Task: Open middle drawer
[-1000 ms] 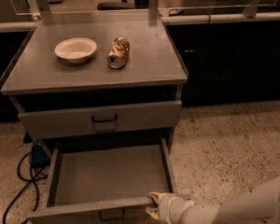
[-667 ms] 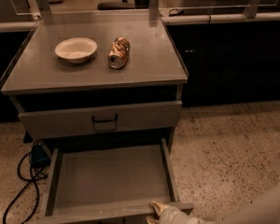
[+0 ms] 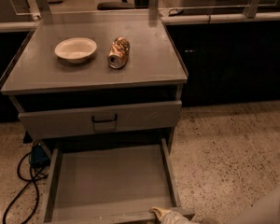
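Speckled stone floor [image 3: 233, 143] around a grey metal bench [image 3: 154, 73]; dark cabinets behind, under a long counter.

Bench top: one white bowl [image 3: 75, 49], upright, toward the back left corner. One crushed can [image 3: 118, 52], lying on its side just beside the bowl on its right, apart from it, near the middle of the top.

Below the front edge: upper drawer [image 3: 144, 116], tall grey front, black handle [image 3: 105, 120] at centre, front standing slightly proud of the frame.

Beneath it: middle drawer [image 3: 112, 181], pulled far out toward the camera, its bare grey floor and both side walls showing; its front lies along the bottom edge of the view.

Gripper [image 3: 159, 213]: pale, at the top edge of the middle drawer's front, right of centre, touching or just above it. Whether it grasps the front or rests loose cannot be told. Arm [image 3: 266, 209] enters from the lower right corner.

Floor by the bench's left side: black cable [image 3: 18, 185], looped, leading to what looks like a blue plug box [image 3: 38, 154].
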`<state>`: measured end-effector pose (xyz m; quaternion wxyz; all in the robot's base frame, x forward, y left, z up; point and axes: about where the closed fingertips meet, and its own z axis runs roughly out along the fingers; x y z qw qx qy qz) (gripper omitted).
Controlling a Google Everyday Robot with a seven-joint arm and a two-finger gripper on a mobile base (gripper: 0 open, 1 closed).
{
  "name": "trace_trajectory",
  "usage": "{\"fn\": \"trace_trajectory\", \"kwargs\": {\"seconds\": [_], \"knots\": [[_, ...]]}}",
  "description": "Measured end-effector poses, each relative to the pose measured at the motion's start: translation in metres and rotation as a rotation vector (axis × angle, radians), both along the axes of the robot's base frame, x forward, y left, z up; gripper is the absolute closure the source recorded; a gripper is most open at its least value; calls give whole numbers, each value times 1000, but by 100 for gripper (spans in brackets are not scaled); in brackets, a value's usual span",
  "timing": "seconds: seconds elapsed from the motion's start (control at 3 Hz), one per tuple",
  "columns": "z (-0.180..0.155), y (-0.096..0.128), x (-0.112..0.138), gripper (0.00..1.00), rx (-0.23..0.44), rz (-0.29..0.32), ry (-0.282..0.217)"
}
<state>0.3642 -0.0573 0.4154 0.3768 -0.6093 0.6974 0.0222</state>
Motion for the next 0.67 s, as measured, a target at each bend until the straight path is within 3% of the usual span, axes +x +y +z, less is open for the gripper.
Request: {"fn": "trace_trajectory", "kwargs": {"seconds": [0.67], "knots": [[0,0,0,11,0,0,0]]}}
